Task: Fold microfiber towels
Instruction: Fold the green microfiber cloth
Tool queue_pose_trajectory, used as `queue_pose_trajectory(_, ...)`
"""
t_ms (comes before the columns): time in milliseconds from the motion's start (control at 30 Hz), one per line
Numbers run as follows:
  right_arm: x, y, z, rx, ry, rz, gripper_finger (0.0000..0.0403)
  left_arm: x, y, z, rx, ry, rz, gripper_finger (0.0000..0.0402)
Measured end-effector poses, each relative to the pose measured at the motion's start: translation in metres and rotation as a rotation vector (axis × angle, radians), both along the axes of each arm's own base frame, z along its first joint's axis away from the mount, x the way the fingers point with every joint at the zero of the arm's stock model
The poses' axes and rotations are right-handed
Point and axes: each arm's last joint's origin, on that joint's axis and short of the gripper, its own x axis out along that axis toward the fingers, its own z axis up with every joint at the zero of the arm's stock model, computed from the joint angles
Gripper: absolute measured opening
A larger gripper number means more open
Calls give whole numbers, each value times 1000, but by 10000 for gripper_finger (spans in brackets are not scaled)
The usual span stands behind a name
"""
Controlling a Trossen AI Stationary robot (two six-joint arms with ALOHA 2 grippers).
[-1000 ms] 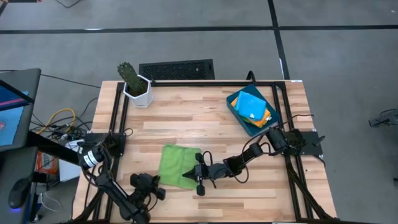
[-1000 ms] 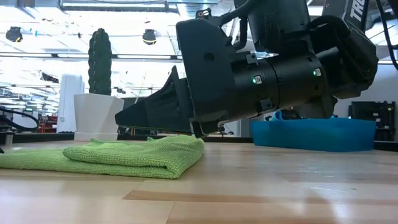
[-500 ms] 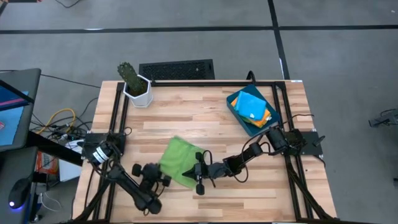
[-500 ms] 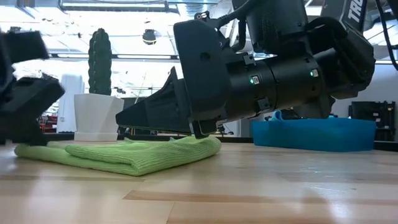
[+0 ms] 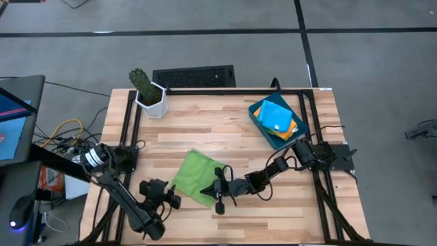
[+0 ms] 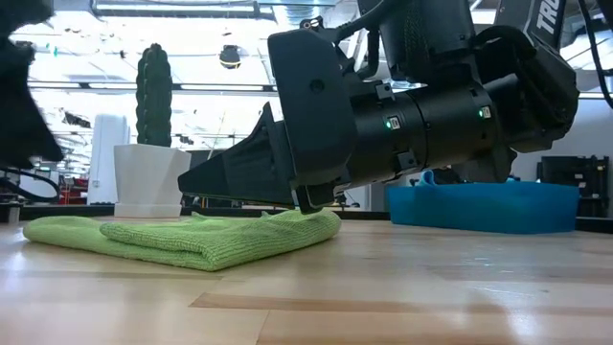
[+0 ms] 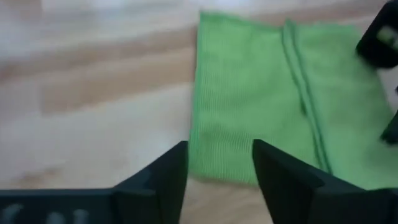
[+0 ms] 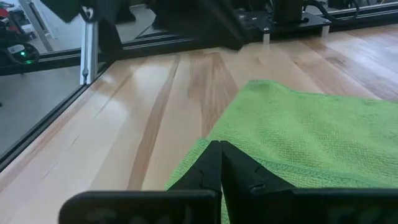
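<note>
A: Wooden surface (image 5: 225, 130) under everything, black frame round the edge. Dark blue tray (image 5: 261, 127) at the far right corner, stacked with blue, orange and yellow towels (image 5: 276, 117).

B: And the green towel (image 5: 196, 178)?

A: Folded, flat at the near middle, tilted against the boards. In the low view, doubled layers, fold edge toward the camera (image 6: 206, 244).

B: Right tool (image 5: 212, 189)?

A: Low over the towel's right edge, fingers pressed together (image 8: 219, 167), tips above the cloth. No cloth visibly pinched between them.

B: Left tool (image 5: 172, 199)?

A: Just beside the towel's near-left corner, off the cloth. Fingers (image 7: 168, 177) parted, bare gap between, nothing held.

B: Smaller bits?

A: White pot with cactus (image 5: 148, 93) at the far left corner. Cables (image 5: 65, 130) beyond the left edge.
</note>
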Motion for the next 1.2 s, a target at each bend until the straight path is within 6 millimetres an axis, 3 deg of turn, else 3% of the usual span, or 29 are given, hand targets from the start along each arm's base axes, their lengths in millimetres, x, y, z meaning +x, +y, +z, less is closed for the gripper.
queue_pose_trajectory(233,0,0,0,0,0,1,26,-8,7,-43,-156,-123,8,217)
queue_pose_trajectory(500,0,0,0,0,0,1,26,-9,14,-49,-144,-139,11,219)
queue_pose_trajectory(600,0,0,0,0,0,1,24,-8,16,-49,-145,-128,18,192)
queue_pose_trajectory(800,-1,5,2,34,-2,32,25,-8,19,-50,-126,-100,15,91)
queue_pose_trajectory(967,-7,17,28,24,-55,65,21,-7,20,-51,-88,-131,-1,12)
queue_pose_trajectory(1067,-7,18,29,28,-52,53,17,-6,19,-49,-84,-142,-5,8)
queue_pose_trajectory(1200,-7,14,13,45,-29,-49,17,-2,15,-45,-89,-156,-17,6)
